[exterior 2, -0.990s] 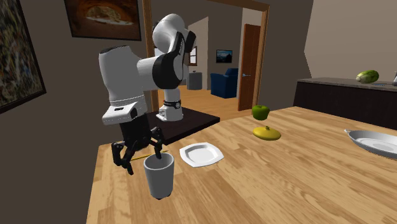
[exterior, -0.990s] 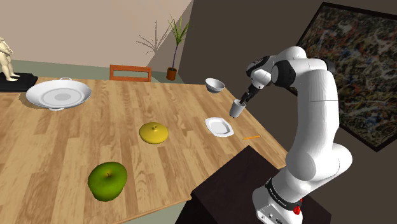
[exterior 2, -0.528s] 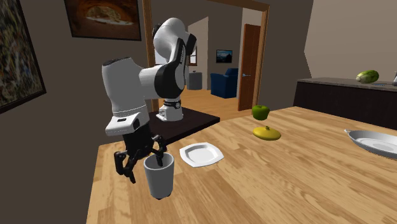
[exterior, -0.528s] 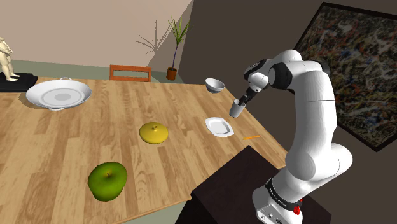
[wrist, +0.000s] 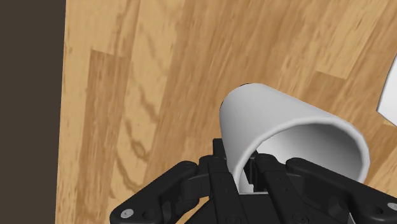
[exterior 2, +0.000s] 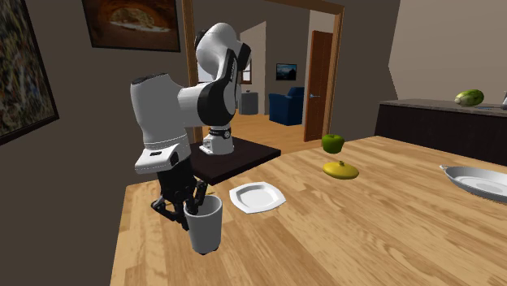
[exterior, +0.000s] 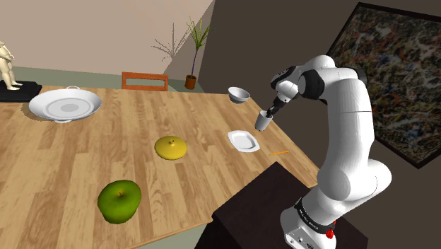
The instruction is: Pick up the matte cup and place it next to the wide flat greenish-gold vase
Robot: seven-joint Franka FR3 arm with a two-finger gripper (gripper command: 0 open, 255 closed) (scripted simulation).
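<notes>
A plain grey-white cup [exterior: 263, 122] [exterior 2: 205, 226] [wrist: 273, 121] stands upright on the wooden table [exterior: 85, 155], close to its edge on the arm's side. My black gripper [exterior: 267, 113] [exterior 2: 188, 207] [wrist: 245, 178] comes down on the cup's rim and is shut on the cup's wall, one finger inside and one outside. The wide flat greenish-gold vase [exterior: 170, 147] [exterior 2: 340, 169] lies mid-table, well away from the cup toward the shoulder view's left.
A small square white plate [exterior: 243, 140] [exterior 2: 257, 197] lies right beside the cup. A white bowl [exterior: 239, 94], a large white dish [exterior: 65, 105] [exterior 2: 479, 180], a green rounded vessel [exterior: 119, 200] [exterior 2: 332, 143], a thin orange stick [exterior: 280, 151] and a statuette [exterior: 8, 67] also sit on the table.
The fingers, spread wide around the cup's rim before, have closed on its wall. The hand came down a little over the last second; the cup has not moved.
</notes>
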